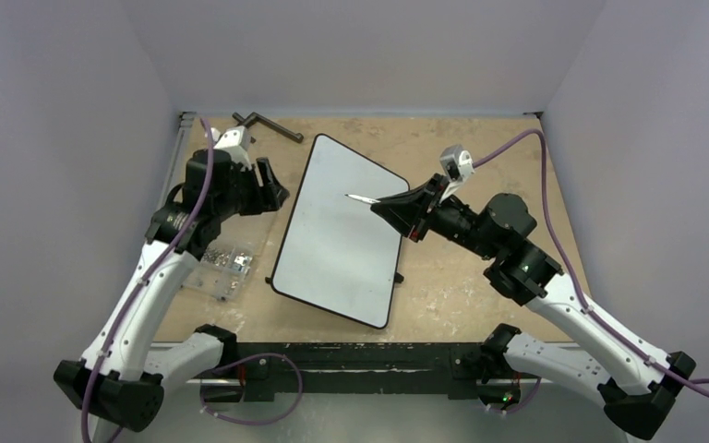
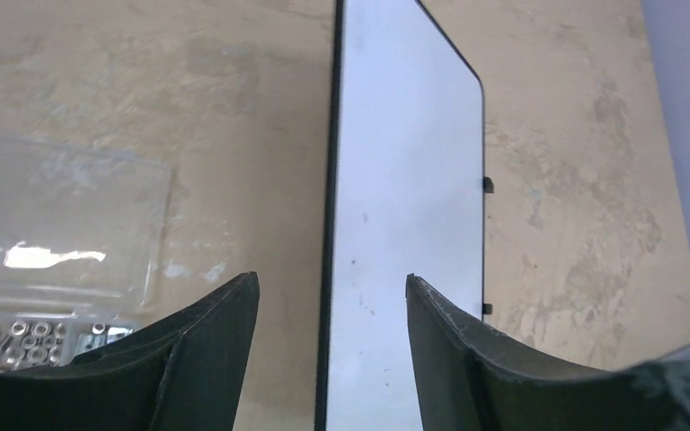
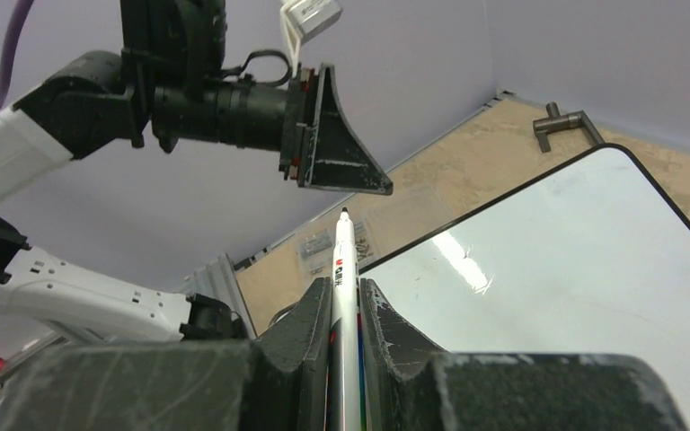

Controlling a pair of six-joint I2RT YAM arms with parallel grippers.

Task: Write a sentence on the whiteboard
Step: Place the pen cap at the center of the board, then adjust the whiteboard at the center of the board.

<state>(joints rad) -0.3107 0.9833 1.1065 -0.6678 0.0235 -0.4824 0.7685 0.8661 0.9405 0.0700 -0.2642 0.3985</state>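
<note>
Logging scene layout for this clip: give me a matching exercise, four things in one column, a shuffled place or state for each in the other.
Things:
1. white marker pen with a black tip
2. large white rectangular whiteboard with a thin black rim
3. clear plastic box of screws
4. dark metal cranked bar

Places or states:
A. at the far edge of the table
B. clamped in the right tool
C. flat mid-table, no writing visible
D. just left of the board

Pairs: 1-B, 2-C, 3-D, 4-A
</note>
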